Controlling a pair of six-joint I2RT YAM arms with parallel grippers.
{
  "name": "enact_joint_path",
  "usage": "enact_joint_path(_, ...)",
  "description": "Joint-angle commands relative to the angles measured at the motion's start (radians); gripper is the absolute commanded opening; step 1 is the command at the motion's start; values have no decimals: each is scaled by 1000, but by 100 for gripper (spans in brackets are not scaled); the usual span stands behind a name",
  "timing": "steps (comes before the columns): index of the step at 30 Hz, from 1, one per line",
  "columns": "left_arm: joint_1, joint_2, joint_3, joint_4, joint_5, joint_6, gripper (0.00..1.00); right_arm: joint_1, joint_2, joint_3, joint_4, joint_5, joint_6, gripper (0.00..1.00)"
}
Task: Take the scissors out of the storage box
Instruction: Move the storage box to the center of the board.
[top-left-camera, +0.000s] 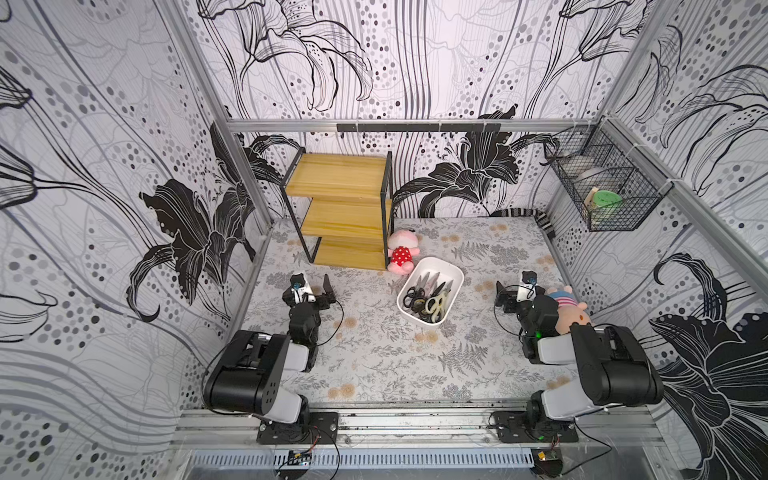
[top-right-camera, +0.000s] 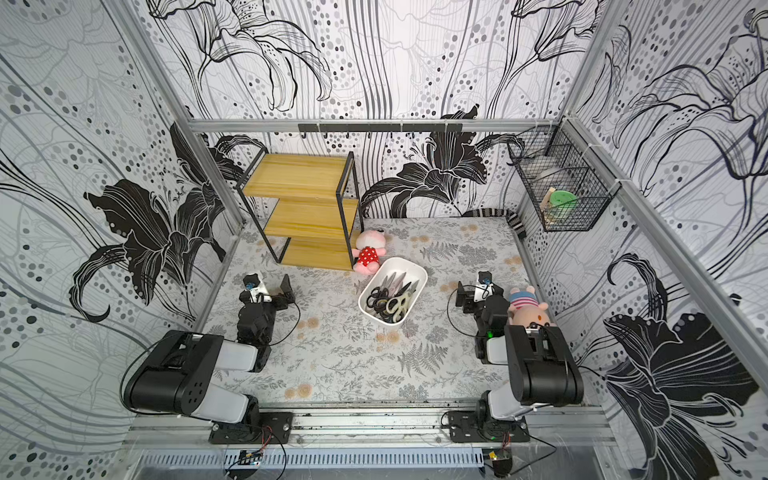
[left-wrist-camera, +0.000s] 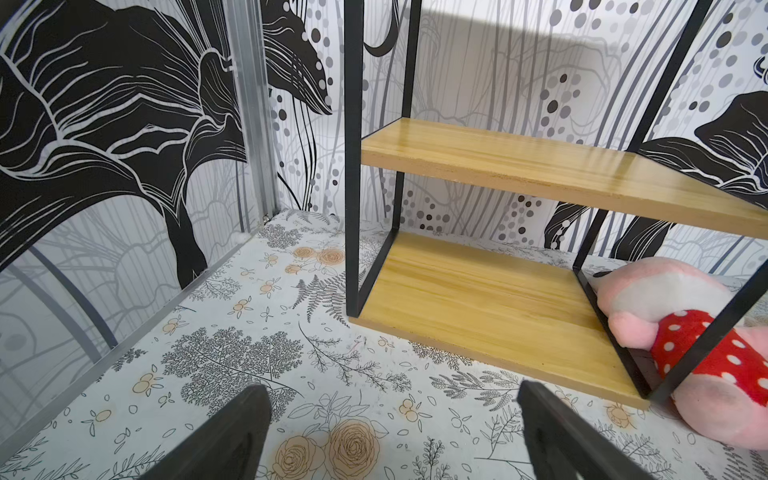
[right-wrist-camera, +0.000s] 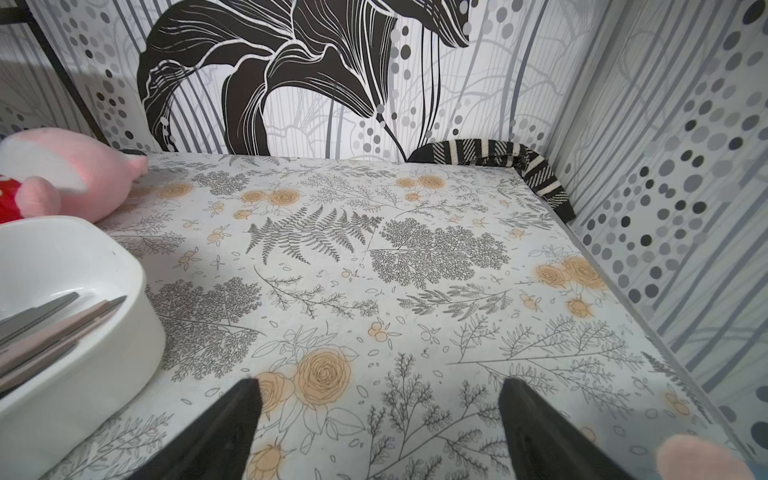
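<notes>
The storage box (top-left-camera: 457, 274) is a shallow white tray lying slantwise on the flowered table, seen in both top views (top-right-camera: 422, 275). Several scissors (top-left-camera: 428, 294) (top-right-camera: 390, 298) lie piled inside, mostly black-handled, one cream pair on top, blades pointing to the far end. My left gripper (top-left-camera: 313, 287) (left-wrist-camera: 392, 395) hovers open left of the box, facing the shelf, nothing between its fingers. My right gripper (top-left-camera: 515, 291) (right-wrist-camera: 380, 386) stands open right of the box and holds nothing. In the right wrist view the box wall (right-wrist-camera: 137, 320) and some blades (right-wrist-camera: 62, 313) show beside it.
A three-tier wooden shelf (top-left-camera: 345, 208) stands at the back left. A pink plush in a red dotted dress (top-left-camera: 401, 252) lies between shelf and box. A pig plush (top-left-camera: 570, 308) rests against my right arm. A wire basket (top-left-camera: 602, 189) hangs on the right wall; striped cloth (top-left-camera: 538, 217) lies in the back corner.
</notes>
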Motion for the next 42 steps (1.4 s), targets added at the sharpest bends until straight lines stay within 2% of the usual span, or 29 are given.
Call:
enact_joint_path(1,1,-13,2,25,5,-1,98,-1,-16,-8,-2,-6,6,95)
enact_joint_path(33,2,-16,-2,27,7,-2,98,-1,-16,-8,0,-7,6,95)
enact_joint_path(36,-2,-23,-2,31,-17,4,98,-1,-71,31,-110,45,27,95)
enact_joint_path(39,-5,-85,25,-73,-42,-1,98,-1,-159,82,-267,66,32,95)
enact_joint_path(42,-8,-150,48,-172,-37,1,98,-1,-217,177,-487,142,95,95)
